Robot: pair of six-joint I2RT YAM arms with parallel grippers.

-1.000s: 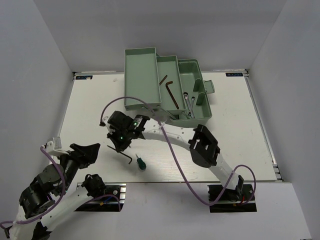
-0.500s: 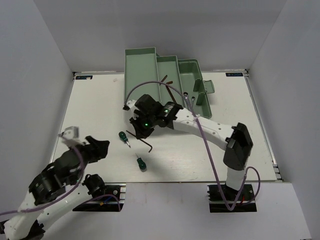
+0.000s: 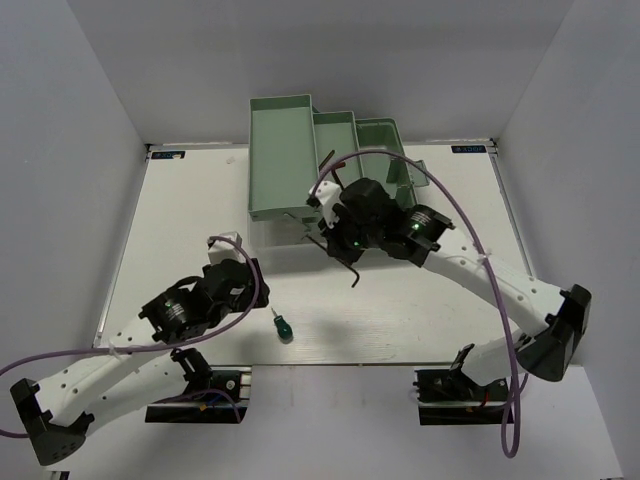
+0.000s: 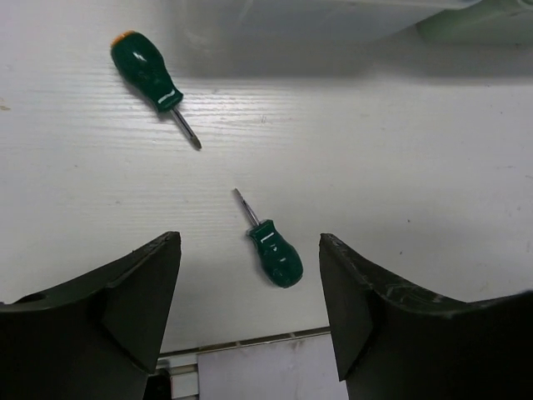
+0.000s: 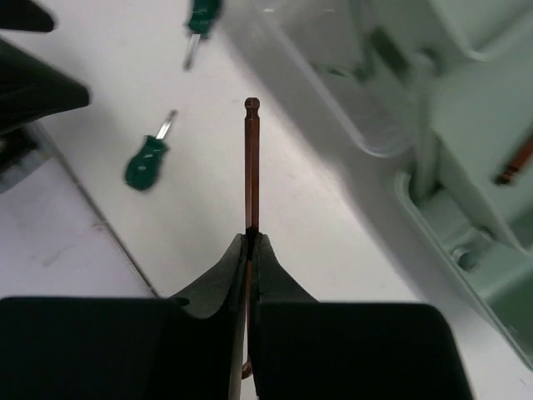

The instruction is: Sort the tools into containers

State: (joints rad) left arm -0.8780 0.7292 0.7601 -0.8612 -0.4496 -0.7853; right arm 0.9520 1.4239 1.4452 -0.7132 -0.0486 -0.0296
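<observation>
**Hex key pinched just off the toolbox's near edge**

The right gripper is seen pressed together on a thin reddish-brown hex key. The key is pinched between the two fingers so that its long shaft is thrust straight out past the fingertips, with the ball end left bare. In the top view the key is held above the white table, just off the near edge of the pale green toolbox, and is not yet placed in any compartment. The toolbox is shown open, with its trays stepped side by side. A second hex key is seen lying inside the toolbox; which compartment it occupies cannot be told.

The left gripper is held spread wide, with nothing gripped, on the near left side of the toolbox and apart from it. Two green-handled screwdrivers are left lying on the table on that same near side. The orange-capped screwdriver is found closer to the toolbox. The other screwdriver is found farther from the toolbox, and in the left wrist view it is framed by the gap between the spread fingers. Neither one is touched.
</observation>
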